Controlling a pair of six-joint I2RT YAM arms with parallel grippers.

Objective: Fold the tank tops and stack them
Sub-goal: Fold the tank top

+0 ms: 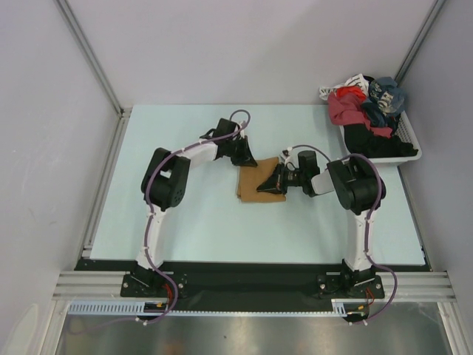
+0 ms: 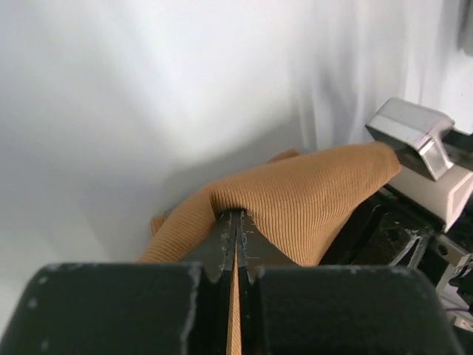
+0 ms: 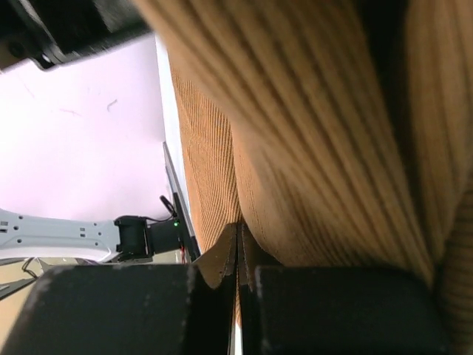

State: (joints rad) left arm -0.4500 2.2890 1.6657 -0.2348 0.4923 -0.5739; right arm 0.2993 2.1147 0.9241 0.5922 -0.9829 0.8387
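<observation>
The tan-brown tank top lies folded into a small rectangle at the middle of the table. My left gripper is shut on its far edge; the left wrist view shows ribbed tan cloth pinched between the closed fingers. My right gripper is shut over its middle; the right wrist view is filled with the ribbed cloth held in the closed fingers. The slate-blue tank top cannot be told apart; it may be among the clothes in the basket.
A white basket at the far right corner holds a heap of red, black and blue clothes. Metal frame rails run along the table's left side and front edge.
</observation>
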